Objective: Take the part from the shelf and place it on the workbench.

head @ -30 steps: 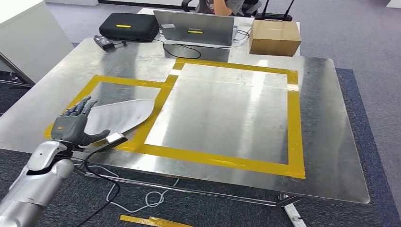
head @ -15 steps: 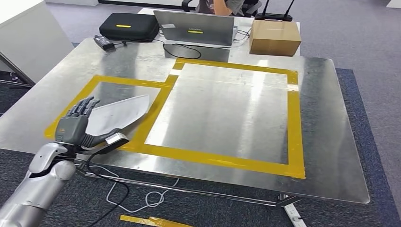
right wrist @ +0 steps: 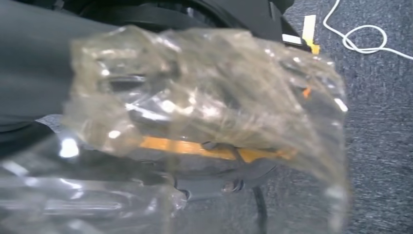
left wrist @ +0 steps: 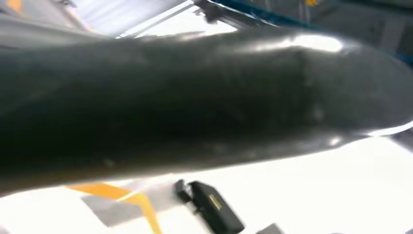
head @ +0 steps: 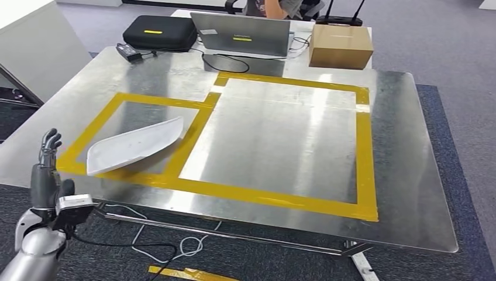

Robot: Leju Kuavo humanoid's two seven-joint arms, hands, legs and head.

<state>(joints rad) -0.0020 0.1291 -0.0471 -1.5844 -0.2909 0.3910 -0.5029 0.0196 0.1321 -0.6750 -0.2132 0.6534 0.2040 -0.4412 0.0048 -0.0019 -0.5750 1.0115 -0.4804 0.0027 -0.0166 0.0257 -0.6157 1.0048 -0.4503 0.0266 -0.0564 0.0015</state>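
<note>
The part (head: 134, 145), a pale curved pointed shell, lies flat on the metal workbench (head: 281, 146), inside the smaller yellow-taped rectangle at its left. My left hand (head: 47, 170) is off the table's front left corner, below and to the left of the part. It is raised, its fingers are apart and it holds nothing. A broad dark blurred form (left wrist: 195, 92) crosses the left wrist view. In the right wrist view a crumpled clear film (right wrist: 209, 97) blurs everything behind it, so how the right hand stands cannot be made out.
Along the far edge stand a black case (head: 159, 32), a laptop (head: 243, 35), a cardboard box (head: 340, 45) and a power adapter (head: 128, 51). A person sits behind the laptop. A white cabinet (head: 35, 47) stands at the left. Cables (head: 175, 246) lie on the carpet under the bench.
My left hand has let go of the part and drawn back down and to the left, off the table. The part now lies alone in the taped rectangle.
</note>
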